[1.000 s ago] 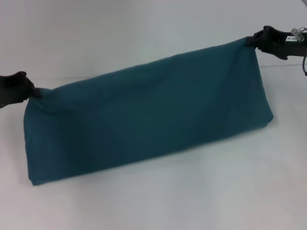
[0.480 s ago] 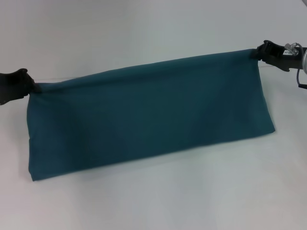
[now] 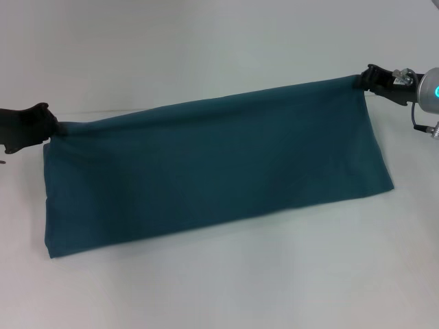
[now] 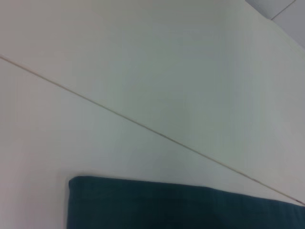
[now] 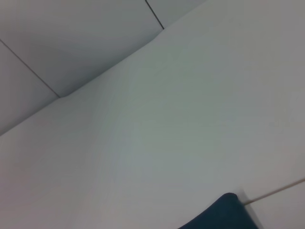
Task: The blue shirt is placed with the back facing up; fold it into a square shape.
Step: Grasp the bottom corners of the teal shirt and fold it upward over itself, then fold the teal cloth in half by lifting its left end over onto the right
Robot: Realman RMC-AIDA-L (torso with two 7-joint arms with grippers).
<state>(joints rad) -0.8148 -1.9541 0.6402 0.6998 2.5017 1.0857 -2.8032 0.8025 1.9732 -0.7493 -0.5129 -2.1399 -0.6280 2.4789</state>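
Between the left claw (image 3: 51, 129) and the right claw (image 3: 361, 80), the way is blocked by the hanging blue shirt (image 3: 212, 168). Open table (image 3: 274, 274) is seen below both claws.

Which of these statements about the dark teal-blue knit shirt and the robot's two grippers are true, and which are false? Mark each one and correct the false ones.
1. The dark teal-blue knit shirt is held at both ends of its upper edge. True.
2. The left gripper hangs free, away from the shirt. False: it is shut on the shirt's left corner.
3. The right gripper grips the shirt's right corner higher in the head view than the left one does. True.
4. The shirt lies crumpled in a heap. False: it is stretched out between the grippers, its lower edge on the white table.
5. A white print shows on the shirt. False: the visible cloth is plain.
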